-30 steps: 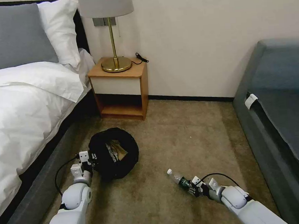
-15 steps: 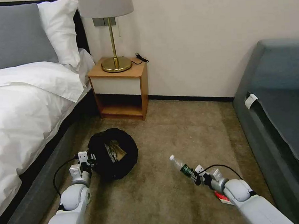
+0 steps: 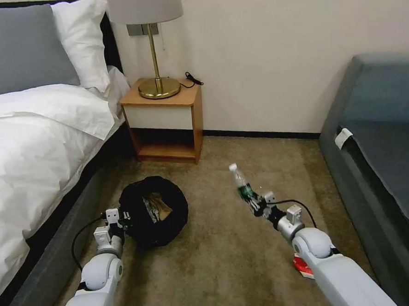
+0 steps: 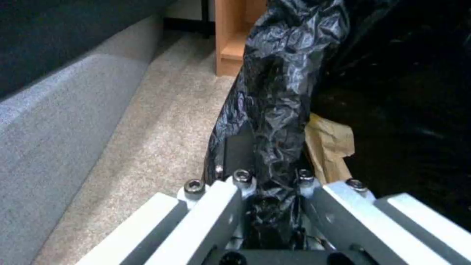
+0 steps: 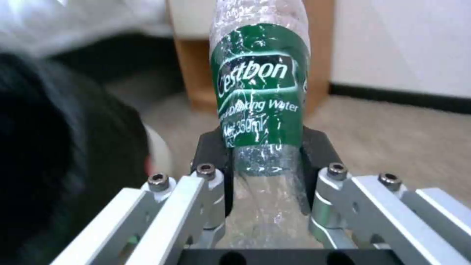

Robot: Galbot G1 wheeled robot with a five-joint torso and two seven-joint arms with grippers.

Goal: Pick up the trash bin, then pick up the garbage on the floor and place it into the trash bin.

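The right tool is clenching one clear bottle by its green-labelled middle, cap end pointing up and away, and it is now riding higher and closer to the trash bin than half a second ago, when it hung low over the carpet. The left tool is pinching the trash bin's black-bagged rim, with crumpled brown paper lying inside, while one red-and-white carton is lying on the floor well right of the bin.

open carpet btwn bed & sofa, nightstand behind
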